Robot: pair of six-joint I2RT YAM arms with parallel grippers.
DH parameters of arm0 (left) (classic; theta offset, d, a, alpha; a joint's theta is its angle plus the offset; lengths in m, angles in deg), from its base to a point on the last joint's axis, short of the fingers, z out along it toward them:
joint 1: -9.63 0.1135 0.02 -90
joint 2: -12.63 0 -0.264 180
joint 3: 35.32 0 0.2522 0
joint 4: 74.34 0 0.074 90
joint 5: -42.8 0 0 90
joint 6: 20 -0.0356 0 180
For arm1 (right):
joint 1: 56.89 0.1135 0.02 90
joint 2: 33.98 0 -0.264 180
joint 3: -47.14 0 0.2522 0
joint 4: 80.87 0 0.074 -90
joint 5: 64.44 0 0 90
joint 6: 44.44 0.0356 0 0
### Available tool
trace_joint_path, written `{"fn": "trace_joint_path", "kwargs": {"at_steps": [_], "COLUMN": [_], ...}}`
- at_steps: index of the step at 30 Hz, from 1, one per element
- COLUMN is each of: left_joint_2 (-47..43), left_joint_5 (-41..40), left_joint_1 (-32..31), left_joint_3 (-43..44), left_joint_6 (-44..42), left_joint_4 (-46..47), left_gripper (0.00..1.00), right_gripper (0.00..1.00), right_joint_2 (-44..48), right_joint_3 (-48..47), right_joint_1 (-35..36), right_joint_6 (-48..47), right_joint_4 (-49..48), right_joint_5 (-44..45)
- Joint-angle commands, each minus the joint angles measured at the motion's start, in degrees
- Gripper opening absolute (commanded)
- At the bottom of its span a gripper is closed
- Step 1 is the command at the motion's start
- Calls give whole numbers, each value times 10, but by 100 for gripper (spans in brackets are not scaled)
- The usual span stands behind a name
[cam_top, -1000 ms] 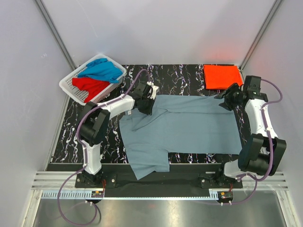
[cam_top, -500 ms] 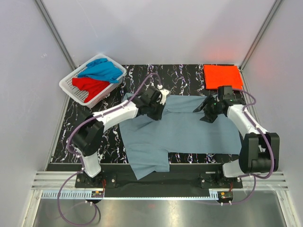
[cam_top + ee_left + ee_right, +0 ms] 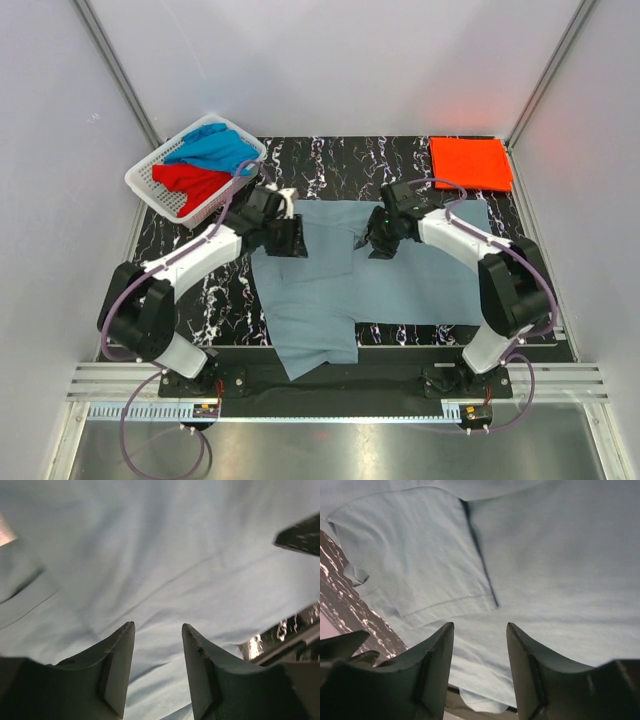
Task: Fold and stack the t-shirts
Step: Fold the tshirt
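Note:
A dull grey-blue t-shirt (image 3: pixel 420 275) lies spread flat on the black marbled table (image 3: pixel 330 160), one sleeve reaching the near edge. My left gripper (image 3: pixel 288 240) (image 3: pixel 157 625) hovers open over the shirt's far-left part, with nothing between its fingers. At the shirt's far middle, my right gripper (image 3: pixel 378 244) (image 3: pixel 480 624) is also open and empty, just above a folded-over flap of cloth (image 3: pixel 415 560). An orange-red t-shirt (image 3: pixel 470 162) lies folded at the far right corner. A bright blue t-shirt (image 3: pixel 215 148) and a red t-shirt (image 3: pixel 190 182) are bunched in the basket.
The white slotted basket (image 3: pixel 145 180) stands at the table's far left corner, partly over the edge. Grey walls close in on both sides. The arm bases and a metal rail (image 3: pixel 330 385) run along the near edge.
My left gripper opened and let go of the grey-blue shirt, then drew back to the left. My right arm swept left along the shirt's far edge to its middle.

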Motion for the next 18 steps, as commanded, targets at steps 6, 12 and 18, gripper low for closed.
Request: {"fn": "trace_joint_path", "kwargs": {"at_steps": [6, 12, 18], "left_joint_2": [-31, -16, -6], "left_joint_5": [23, 14, -8], "left_joint_1": [68, 69, 69], "left_joint_3": [-110, -131, -145], "left_joint_6": [82, 88, 84], "left_joint_4": [61, 81, 96], "left_gripper": [38, 44, 42], "right_gripper": [38, 36, 36], "right_joint_2": [-81, -108, -122], "right_joint_3": [-80, -81, -85], "right_joint_1": [35, 63, 71], "right_joint_6": [-39, -49, -56], "right_joint_4": [12, 11, 19], "right_joint_5": [48, 61, 82]}}
